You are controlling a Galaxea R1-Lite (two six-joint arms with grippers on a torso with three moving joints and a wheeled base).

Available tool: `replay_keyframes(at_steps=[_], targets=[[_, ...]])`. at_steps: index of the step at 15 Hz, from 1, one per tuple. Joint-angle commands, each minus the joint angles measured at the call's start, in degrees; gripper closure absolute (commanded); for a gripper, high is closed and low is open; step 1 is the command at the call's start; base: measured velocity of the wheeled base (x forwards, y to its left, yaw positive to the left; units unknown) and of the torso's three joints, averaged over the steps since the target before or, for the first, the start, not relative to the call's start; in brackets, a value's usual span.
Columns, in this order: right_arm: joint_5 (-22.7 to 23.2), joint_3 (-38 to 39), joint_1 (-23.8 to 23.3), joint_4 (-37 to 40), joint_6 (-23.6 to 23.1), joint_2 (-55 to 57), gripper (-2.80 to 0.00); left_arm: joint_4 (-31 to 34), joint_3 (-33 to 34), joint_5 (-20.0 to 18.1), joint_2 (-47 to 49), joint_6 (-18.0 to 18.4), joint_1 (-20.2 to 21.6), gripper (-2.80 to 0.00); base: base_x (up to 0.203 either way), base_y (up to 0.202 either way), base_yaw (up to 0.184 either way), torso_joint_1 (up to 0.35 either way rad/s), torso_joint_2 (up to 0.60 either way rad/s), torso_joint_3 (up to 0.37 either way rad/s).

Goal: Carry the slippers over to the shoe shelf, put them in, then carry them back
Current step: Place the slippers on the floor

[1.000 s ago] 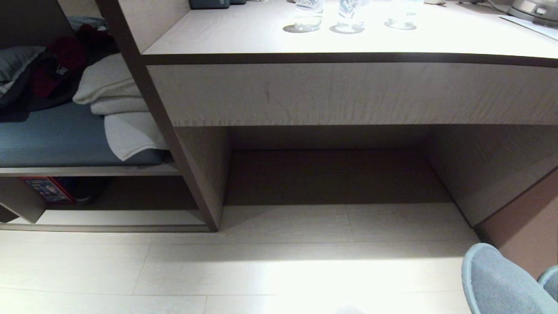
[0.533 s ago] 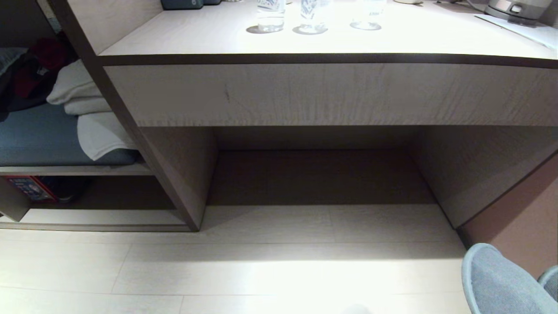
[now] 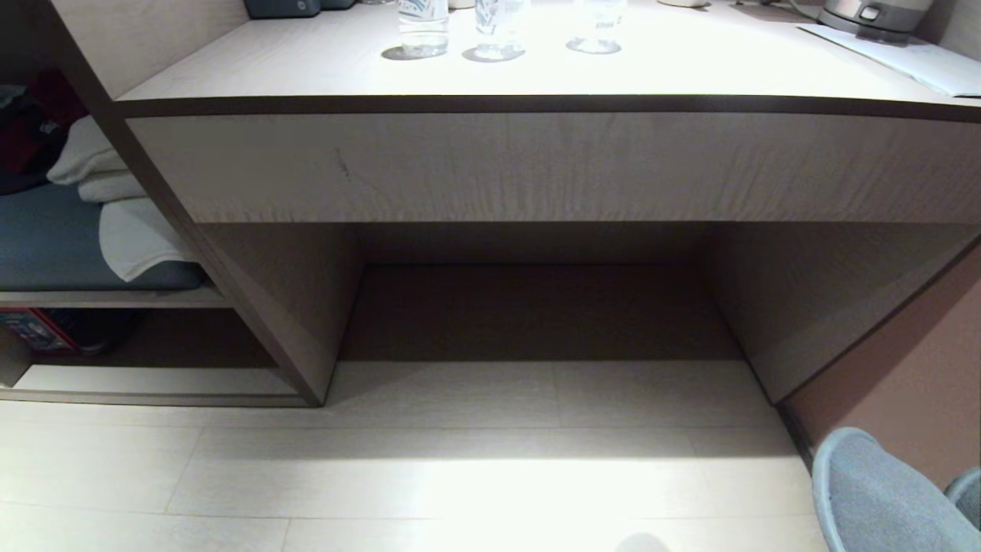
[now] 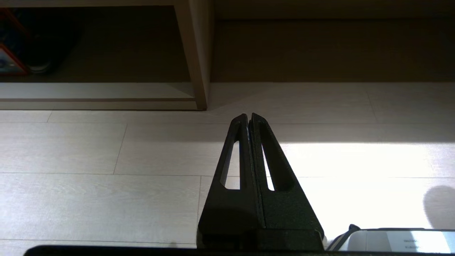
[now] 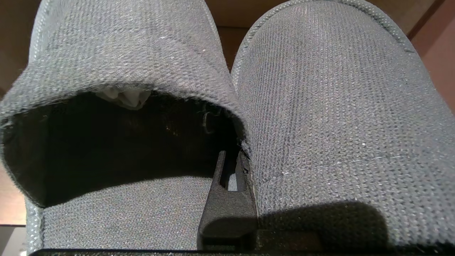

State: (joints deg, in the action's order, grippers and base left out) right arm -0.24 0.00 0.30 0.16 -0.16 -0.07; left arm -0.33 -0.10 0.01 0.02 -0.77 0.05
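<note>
The slippers (image 5: 320, 117), a grey-blue fabric pair with a paler rim, are held up off the floor at the robot's right side, and only their rounded toes (image 3: 881, 498) are seen at the lower right corner of the head view, in front of a reddish-brown wall panel (image 3: 920, 383). In the right wrist view the two slippers are pressed side by side, and the right gripper (image 5: 233, 167) is seen clamped shut on the inner edges where the pair meets, one finger reaching into the dark opening of one slipper. The left gripper (image 4: 249, 117) is seen with its black fingers pressed together, holding nothing, above the pale plank floor (image 4: 106, 160). A pale-wood surface (image 3: 536, 69) is seen ahead in the head view, carrying three clear bottles (image 3: 421, 31), with a wide knee recess (image 3: 536, 307) beneath it. The shoe shelf (image 3: 153, 379), a low pale-wood cubby with a dark back, is placed at the far left of the head view, below a blue cushion (image 3: 46, 238) on which folded white towels (image 3: 115, 199) are laid. A red box (image 3: 31, 330) is seen inside the cubby, well apart from the slippers.
</note>
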Motion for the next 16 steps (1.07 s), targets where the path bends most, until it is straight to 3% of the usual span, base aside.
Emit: replay_keyframes(at_steps=[1,8,16], targets=[[-0.02,0.09,0.05,0.02,-0.02,0.07,0.00,-0.02,0.01,-0.01,-0.02,-0.02,0.04,0.00,0.000,0.000,0.000,0.000,0.00,0.000],[-0.02,0.09,-0.04,0.02,-0.02,0.07,0.00,-0.02,0.01,0.08,0.06,-0.11,0.04,0.00,0.000,0.000,0.000,0.000,0.00,-0.015],[-0.02,0.09,0.05,0.02,-0.02,0.07,0.00,-0.02,0.01,0.08,0.06,-0.11,0.04,0.00,0.000,0.000,0.000,0.005,0.00,-0.189]])
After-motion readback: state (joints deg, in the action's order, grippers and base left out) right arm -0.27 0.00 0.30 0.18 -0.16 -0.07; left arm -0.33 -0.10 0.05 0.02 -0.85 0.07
